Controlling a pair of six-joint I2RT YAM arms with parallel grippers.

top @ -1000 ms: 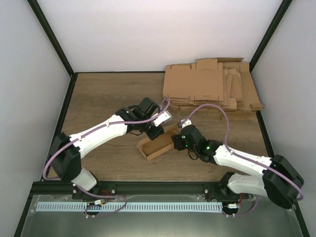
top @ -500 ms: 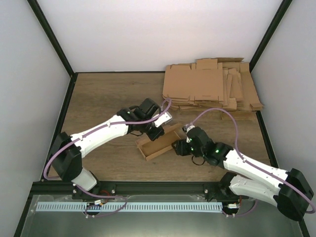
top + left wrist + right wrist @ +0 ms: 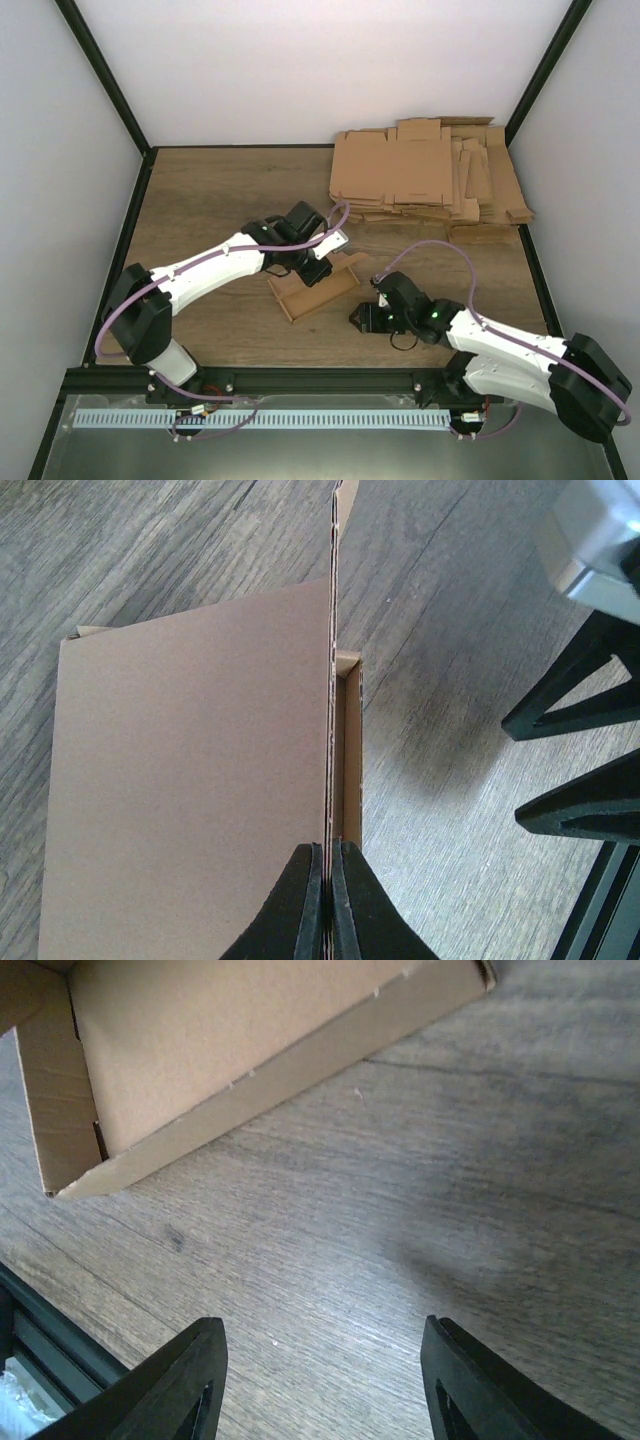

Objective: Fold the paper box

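Paper box (image 3: pixel 300 297) at centre of table (image 3: pixel 200 200), one panel pinched upright.
The pile of blanks (image 3: pixel 430 180) lies at 1 o'clock, well apart. The left gripper (image 3: pixel 327 852) is clamped on the box's standing panel, probably to hold its crease. At the box's 4 o'clock, the right gripper (image 3: pixel 322 1328) stands apart and empty, free for another flap.

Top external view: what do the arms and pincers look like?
Both the left arm and right arm have white link shells, black joints and a lilac cable looping alongside. A small green light glows near the right wrist. The left pincer and right pincer have matte black, tapered fingers.
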